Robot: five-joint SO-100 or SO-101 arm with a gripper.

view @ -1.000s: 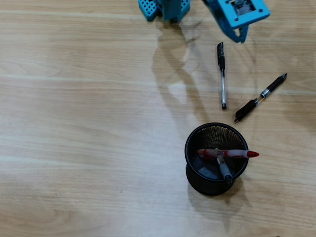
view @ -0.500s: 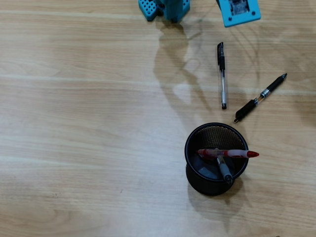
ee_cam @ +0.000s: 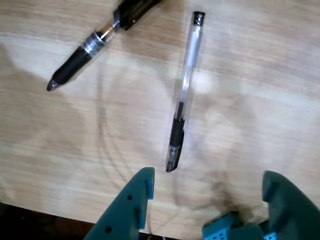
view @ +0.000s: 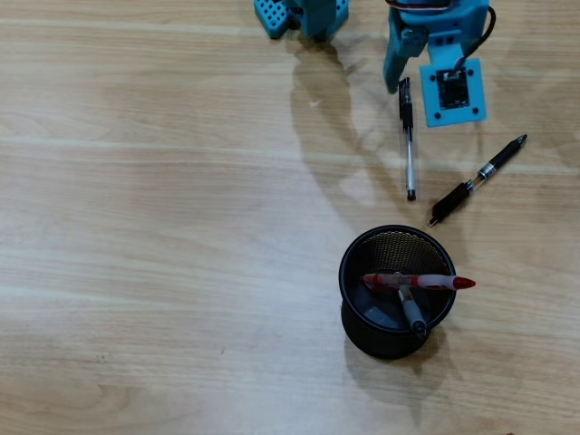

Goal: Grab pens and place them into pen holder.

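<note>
1. I'm working over a pale wood-grain desk [view: 163, 227], evenly lit, with soft arm shadows across it.
2. I can read no brand or writing on anything; the band on the black pen is too small to make out.
3. Compared with half a second ago, the blue arm has swung down into the overhead view, so the tool [view: 419, 68] now sits at the capped end of the clear pen [view: 408, 136]. The pens and holder have not shifted.
4. In the wrist view the tool [ee_cam: 207, 182] is spread wide, its two teal fingers [ee_cam: 135, 197] well apart. It holds nothing and touches nothing, with the clear pen's black cap just above the gap.
5. The clear pen lies free on the desk, the black pen [view: 478, 178] with its silver band near it, tilted.
6. The black mesh pen holder [view: 362, 317] stands below them, already carrying the red pen [view: 419, 282] and the grey pen [view: 411, 313].
</note>
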